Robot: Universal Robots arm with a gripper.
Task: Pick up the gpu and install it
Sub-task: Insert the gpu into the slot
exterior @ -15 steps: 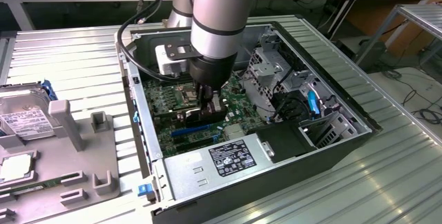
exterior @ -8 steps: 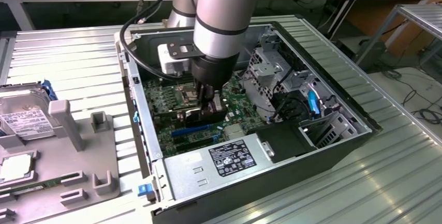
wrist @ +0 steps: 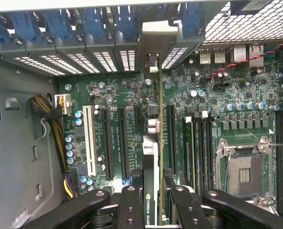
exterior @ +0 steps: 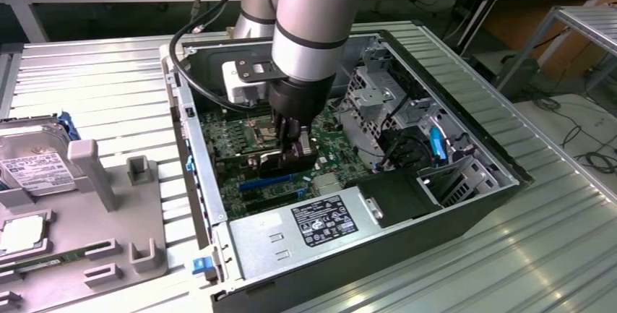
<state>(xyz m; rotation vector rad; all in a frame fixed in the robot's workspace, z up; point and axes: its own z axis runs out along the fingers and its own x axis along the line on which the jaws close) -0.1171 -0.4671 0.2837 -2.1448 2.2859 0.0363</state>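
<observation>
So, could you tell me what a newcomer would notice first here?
The grey arm reaches down into the open case at the exterior view's centre. Its pincer grips the gpu edge-on among the motherboard slots. A hard drive lies at that view's left.

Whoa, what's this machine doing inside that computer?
A robot arm's gripper reaches down into an open computer case and is clamped on a graphics card. The card stands on edge over the green motherboard, lined up with the long slots, its metal bracket toward the case's back wall. Whether it is fully pushed into a slot I can't tell. A hard drive lies outside the case, at the exterior view's left.
</observation>
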